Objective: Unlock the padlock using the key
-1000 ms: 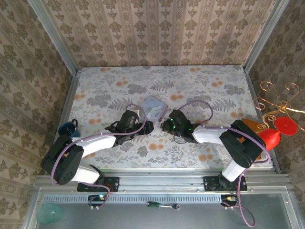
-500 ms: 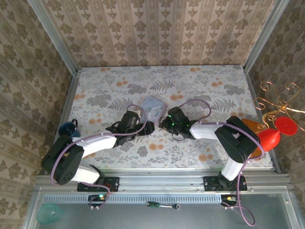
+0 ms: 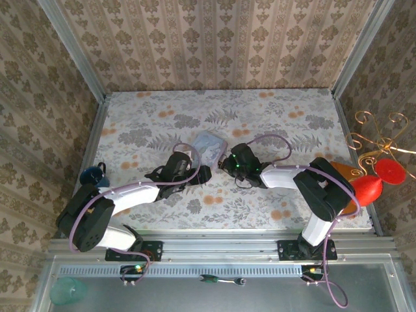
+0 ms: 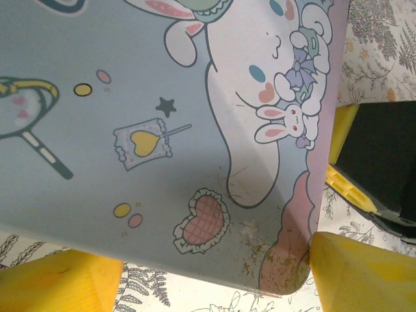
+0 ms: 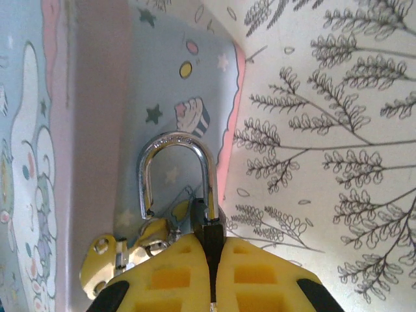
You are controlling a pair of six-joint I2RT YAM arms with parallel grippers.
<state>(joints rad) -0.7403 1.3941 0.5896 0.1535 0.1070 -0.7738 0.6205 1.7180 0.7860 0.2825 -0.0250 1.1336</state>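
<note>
Currently, notes on handling:
Padlock (image 5: 177,179): hangs on the tin's (image 4: 162,130) hasp; small, rigid, slick shackle.
Right gripper (image 5: 213,260): closed on the key's dark head.
Left gripper (image 4: 195,276): spread around the tin's corner.
Hold: key's head, not padlock.

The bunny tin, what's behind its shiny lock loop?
Behind the padlock shackle you see the tin's blue side, with stars, dots and a cupcake. The right gripper, shut on the key, covers the lock's body, so what lies behind that is hidden.
</note>
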